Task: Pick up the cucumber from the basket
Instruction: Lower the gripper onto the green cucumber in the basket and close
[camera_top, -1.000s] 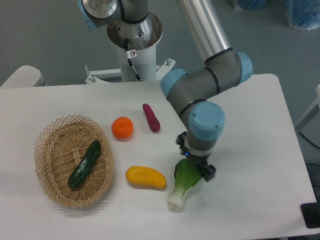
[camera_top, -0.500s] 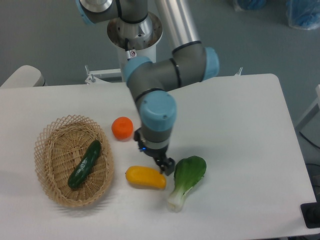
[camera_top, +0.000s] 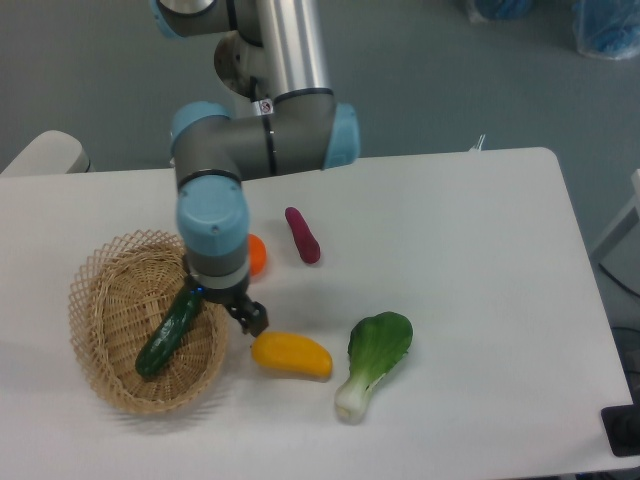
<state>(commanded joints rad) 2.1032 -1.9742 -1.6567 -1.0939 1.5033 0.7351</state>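
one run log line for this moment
phase: approach | hand: above basket right rim, state unclear | cucumber: lying in basket, not grasped | status: pick not yet done

The cucumber is dark green; the basket is tan woven wicker. An orange fruit, a yellow fruit, a magenta-purple vegetable and green, white-stemmed bok choy lie on the white table. The arm is grey with blue caps.
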